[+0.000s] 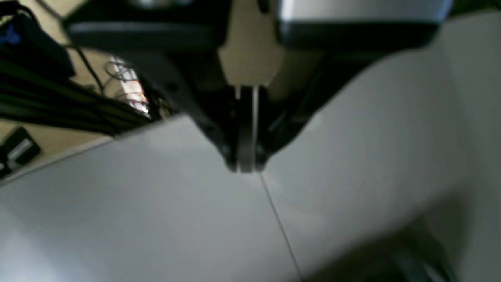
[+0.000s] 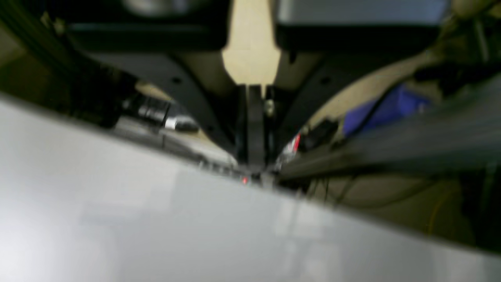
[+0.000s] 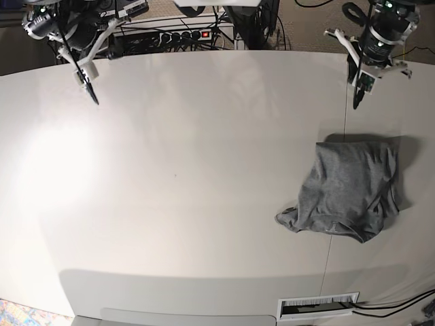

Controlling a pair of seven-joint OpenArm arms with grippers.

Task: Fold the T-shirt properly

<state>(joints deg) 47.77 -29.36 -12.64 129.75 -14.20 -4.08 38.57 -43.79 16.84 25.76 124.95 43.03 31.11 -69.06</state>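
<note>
We record the white table [image 3: 177, 170] carrying the grey T-shirt [image 3: 350, 190] folded in a rumpled bundle near its right edge in the base view, the left end effector [image 3: 357, 102] clenched and empty just beyond it, and the right end effector [image 3: 93, 97] clenched, empty, well apart.

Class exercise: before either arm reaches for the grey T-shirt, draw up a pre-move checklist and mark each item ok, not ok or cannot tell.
1. T-shirt lies wholly on the table: ok.
2. T-shirt spread flat for folding: not ok, it is bunched.
3. Left gripper free of cloth: ok, shut and empty.
4. Right gripper free of cloth: ok, shut, far from the shirt.
5. Sleeves and collar located: cannot tell.
</note>
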